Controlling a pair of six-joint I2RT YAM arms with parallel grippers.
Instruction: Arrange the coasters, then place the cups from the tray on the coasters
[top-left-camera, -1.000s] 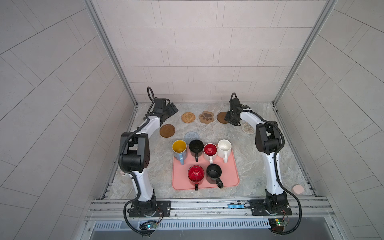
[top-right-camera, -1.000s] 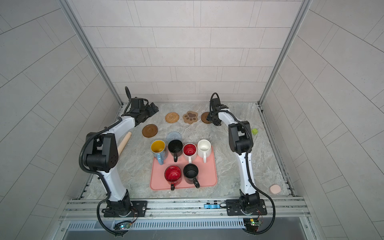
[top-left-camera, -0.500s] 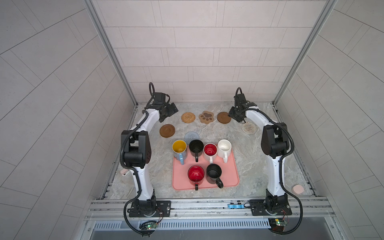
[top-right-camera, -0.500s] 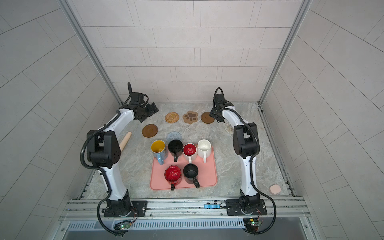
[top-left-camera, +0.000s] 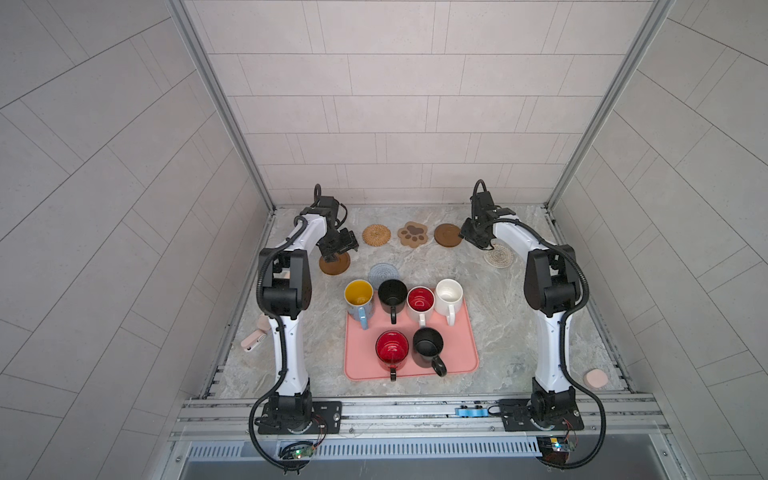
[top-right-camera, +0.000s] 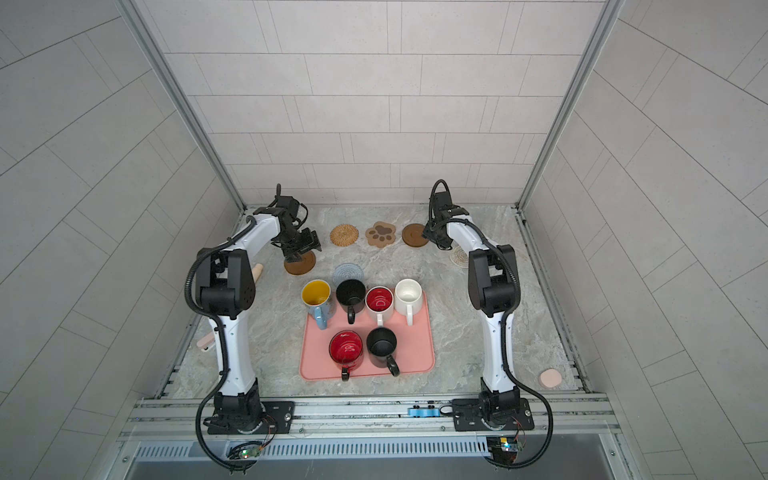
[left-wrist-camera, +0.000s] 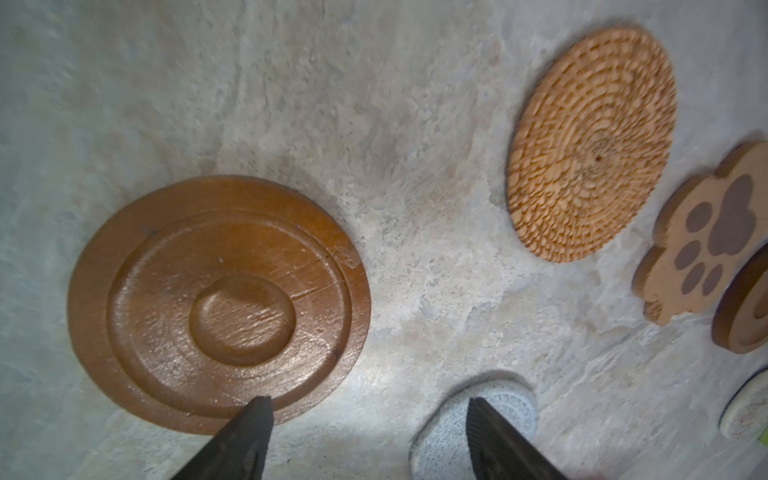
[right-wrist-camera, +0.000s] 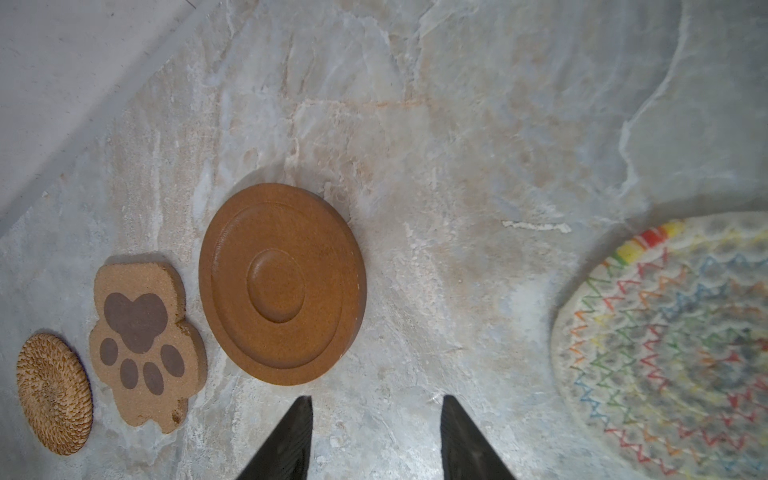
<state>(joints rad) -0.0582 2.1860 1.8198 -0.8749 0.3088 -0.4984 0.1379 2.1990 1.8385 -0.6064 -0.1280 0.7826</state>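
1. Pale tiled walls (top-left-camera: 395, 104) close in a grey marbled tabletop (top-left-camera: 519, 332).
2. The left gripper (left-wrist-camera: 370, 415) hangs low with its jaws apart and nothing between them. In its wrist view one fingertip overlaps the edge of a dark brown wooden disc coaster (left-wrist-camera: 216, 291), and the other overlaps the grey-blue crochet round coaster (left-wrist-camera: 449, 415). We cannot tell whether either one touches.
3. A second ago this gripper sat back by the far left corner. It has since swung down over the disc, so we judge that coaster is next to be moved.
4. The right gripper (right-wrist-camera: 374, 415) is also spread and empty. It hangs over bare table between the second dark brown wooden disc coaster (right-wrist-camera: 282, 282) and the whitish crochet round coaster (right-wrist-camera: 673, 345) with coloured zigzag stitching.
5. A second ago it hung over that second disc and has now drawn off toward the whitish round. The disc lies unmoved, so we read it as placed.
6. Further out, the woven tan rattan round coaster (top-left-camera: 376, 235), the tan paw-shaped coaster (top-left-camera: 412, 233) and the second disc form a back row. The other three coasters lie out of line.
7. The six handled mugs (top-left-camera: 392, 347) stand on the pink rounded-rectangle tray (top-left-camera: 461, 353), so the cup stage has not begun.
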